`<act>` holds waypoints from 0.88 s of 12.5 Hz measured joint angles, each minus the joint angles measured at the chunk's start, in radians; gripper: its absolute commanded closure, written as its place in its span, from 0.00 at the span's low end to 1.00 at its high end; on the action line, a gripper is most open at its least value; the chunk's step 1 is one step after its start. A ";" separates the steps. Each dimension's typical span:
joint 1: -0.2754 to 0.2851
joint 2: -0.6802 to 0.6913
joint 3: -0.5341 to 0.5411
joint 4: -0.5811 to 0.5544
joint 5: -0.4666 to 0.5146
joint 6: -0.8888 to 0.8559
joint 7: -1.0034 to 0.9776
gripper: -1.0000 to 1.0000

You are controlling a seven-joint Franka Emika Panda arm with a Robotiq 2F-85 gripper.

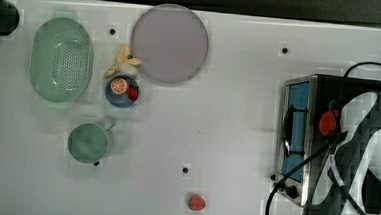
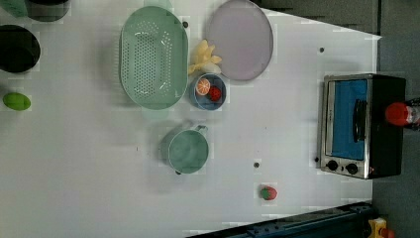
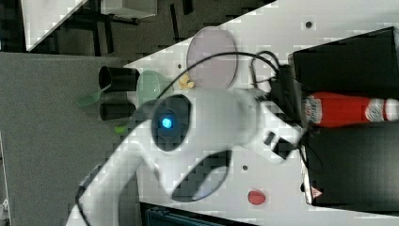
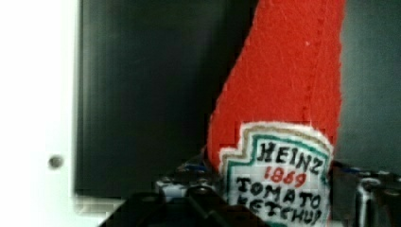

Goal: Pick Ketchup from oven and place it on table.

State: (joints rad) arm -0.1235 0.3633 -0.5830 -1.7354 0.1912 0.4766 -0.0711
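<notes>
The ketchup (image 3: 339, 109), a red bottle with a white-and-red label, is held on its side over the black top of the oven (image 3: 343, 61), not inside it. From above it shows as a red round spot (image 1: 328, 122) behind the oven's blue glass door (image 1: 297, 129); it is also at the left view's right edge (image 2: 398, 114). My gripper (image 4: 274, 194) is shut on the ketchup (image 4: 283, 94) at the label, one dark finger (image 4: 189, 194) on each side. The white arm (image 3: 211, 117) reaches over the table (image 1: 216, 139) to the oven (image 2: 346, 119), whose door is closed.
A strawberry (image 1: 196, 202) lies on the table in front of the oven. Farther off are a grey-lilac plate (image 1: 169, 42), a green colander (image 1: 61, 59), a green mug (image 1: 89, 142), a blue bowl of fruit (image 1: 122, 90) and bananas (image 1: 124, 61). Black cables (image 1: 294, 174) hang by the oven.
</notes>
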 measured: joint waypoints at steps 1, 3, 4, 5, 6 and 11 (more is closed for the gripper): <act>0.028 -0.019 -0.010 0.019 -0.022 -0.031 -0.003 0.36; 0.065 -0.086 0.014 0.067 -0.075 -0.173 -0.011 0.36; 0.085 -0.136 0.035 0.082 -0.074 -0.224 -0.011 0.36; 0.105 -0.189 0.061 0.089 -0.077 -0.261 -0.011 0.36; 0.124 -0.241 0.092 0.094 -0.075 -0.274 -0.011 0.36; 0.227 -0.354 0.255 0.098 -0.128 -0.341 -0.017 0.36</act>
State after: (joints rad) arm 0.1035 0.0098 -0.3284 -1.6377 0.0635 0.1357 -0.0883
